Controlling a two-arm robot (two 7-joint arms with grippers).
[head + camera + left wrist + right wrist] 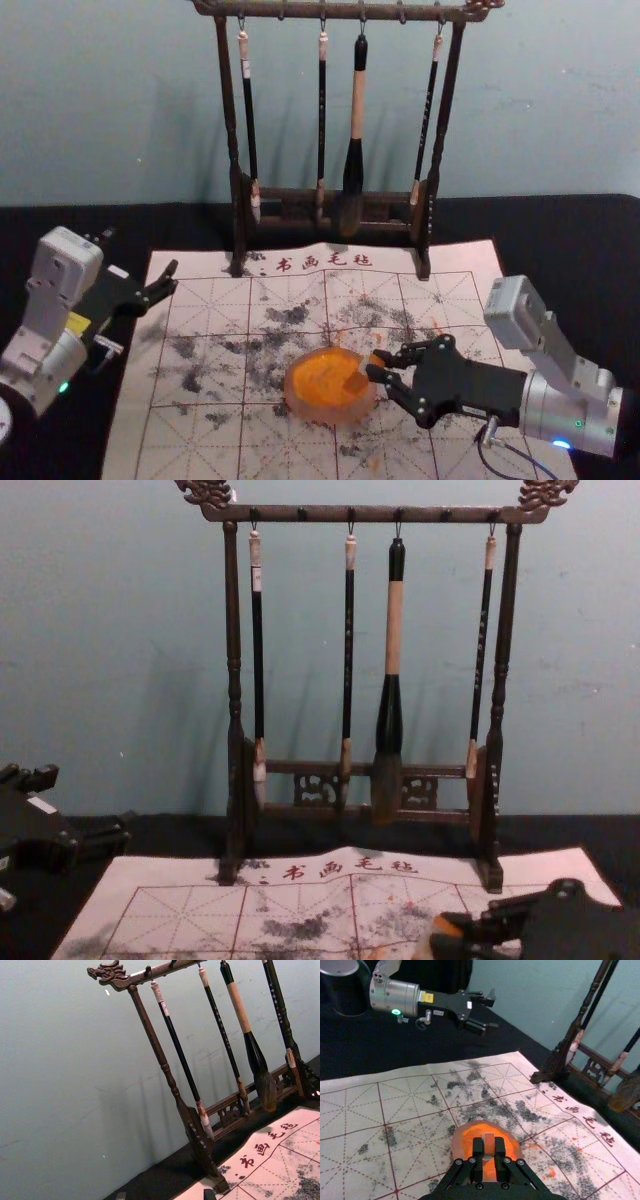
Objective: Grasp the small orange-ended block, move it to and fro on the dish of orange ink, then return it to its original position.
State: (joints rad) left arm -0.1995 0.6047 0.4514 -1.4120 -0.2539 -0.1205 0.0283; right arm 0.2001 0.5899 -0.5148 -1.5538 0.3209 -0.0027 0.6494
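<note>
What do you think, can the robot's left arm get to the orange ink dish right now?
Probably yes: the left gripper is open, and flat mat lies between it and the dish. But the right gripper holds the block at the dish's right side, so they might bump.

The pale mat (195,320) is gridded in red and blotched grey-black. Orange is seen on the block (489,1143) and in the pinkish dish (293,400). The bench (590,260) is coloured black.

Red 书画毛毡 (350,867) on the mat (170,440)
</note>
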